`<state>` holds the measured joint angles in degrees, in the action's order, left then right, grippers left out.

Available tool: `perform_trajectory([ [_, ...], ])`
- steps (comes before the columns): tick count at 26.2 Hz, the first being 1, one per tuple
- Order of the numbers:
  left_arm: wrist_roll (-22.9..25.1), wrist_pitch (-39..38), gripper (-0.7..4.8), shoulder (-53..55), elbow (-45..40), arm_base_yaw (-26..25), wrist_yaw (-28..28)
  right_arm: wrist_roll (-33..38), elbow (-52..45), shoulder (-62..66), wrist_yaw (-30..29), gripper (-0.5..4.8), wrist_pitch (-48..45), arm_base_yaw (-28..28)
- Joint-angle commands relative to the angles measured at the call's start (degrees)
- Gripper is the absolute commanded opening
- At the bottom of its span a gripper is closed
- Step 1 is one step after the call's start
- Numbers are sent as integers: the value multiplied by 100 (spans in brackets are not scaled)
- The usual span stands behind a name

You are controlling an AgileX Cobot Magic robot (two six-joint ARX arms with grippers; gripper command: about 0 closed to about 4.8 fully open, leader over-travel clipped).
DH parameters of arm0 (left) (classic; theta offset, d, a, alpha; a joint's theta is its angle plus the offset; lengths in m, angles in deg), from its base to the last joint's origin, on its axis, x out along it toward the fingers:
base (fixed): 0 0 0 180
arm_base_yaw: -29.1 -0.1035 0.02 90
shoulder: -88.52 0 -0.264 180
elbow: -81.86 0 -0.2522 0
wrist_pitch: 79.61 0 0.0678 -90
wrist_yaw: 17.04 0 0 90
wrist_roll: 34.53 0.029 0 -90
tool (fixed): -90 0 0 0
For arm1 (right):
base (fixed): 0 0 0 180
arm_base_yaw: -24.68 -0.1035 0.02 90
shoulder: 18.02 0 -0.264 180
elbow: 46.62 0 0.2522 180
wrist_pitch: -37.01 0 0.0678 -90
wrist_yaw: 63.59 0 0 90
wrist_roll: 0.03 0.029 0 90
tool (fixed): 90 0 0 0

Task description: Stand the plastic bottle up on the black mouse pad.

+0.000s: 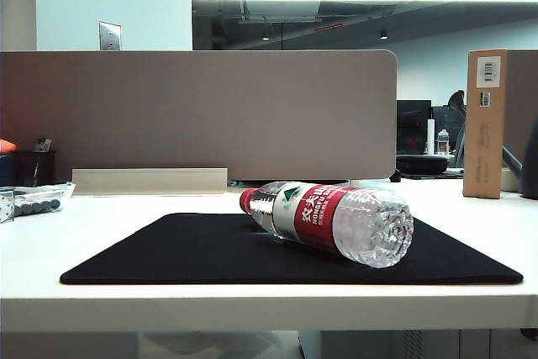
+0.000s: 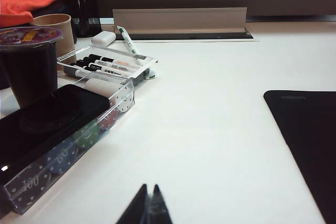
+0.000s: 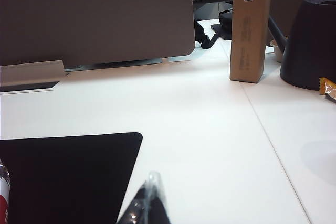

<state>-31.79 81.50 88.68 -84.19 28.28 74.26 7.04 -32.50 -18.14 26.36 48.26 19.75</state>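
The plastic bottle (image 1: 329,219) lies on its side on the black mouse pad (image 1: 202,250), red cap toward the back left and clear ribbed base toward the camera. A sliver of the bottle (image 3: 3,192) shows at the edge of the right wrist view, on the pad (image 3: 68,177). My left gripper (image 2: 149,188) is shut and empty, low over the white table, with the pad's corner (image 2: 307,140) off to one side. My right gripper (image 3: 153,178) is shut and empty beside the pad's edge. Neither gripper shows in the exterior view.
A clear case of chips (image 2: 63,145), a tray of markers (image 2: 107,65), a dark cup (image 2: 29,61) and a paper cup (image 2: 55,24) crowd the table's left. A tall cardboard box (image 3: 251,24) and a dark rounded object (image 3: 311,35) stand right. A grey partition (image 1: 197,115) backs the desk.
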Motion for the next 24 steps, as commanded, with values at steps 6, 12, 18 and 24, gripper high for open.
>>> perform_trajectory([
  [6, -17, 50, -4, -2, 26, 7, -2, 31, -28, 0, -9, -5, 0, 7],
  [12, -17, 50, -4, -2, 24, 186, 22, 44, -28, 0, -9, -5, 63, 7],
  [18, -17, 50, -4, 0, 24, 1650, 17, 1484, -28, 0, -9, -5, 55, 4],
  [24, -17, 50, -4, 0, 24, 3281, 0, 2861, -26, 0, -363, -5, 33, 7],
])
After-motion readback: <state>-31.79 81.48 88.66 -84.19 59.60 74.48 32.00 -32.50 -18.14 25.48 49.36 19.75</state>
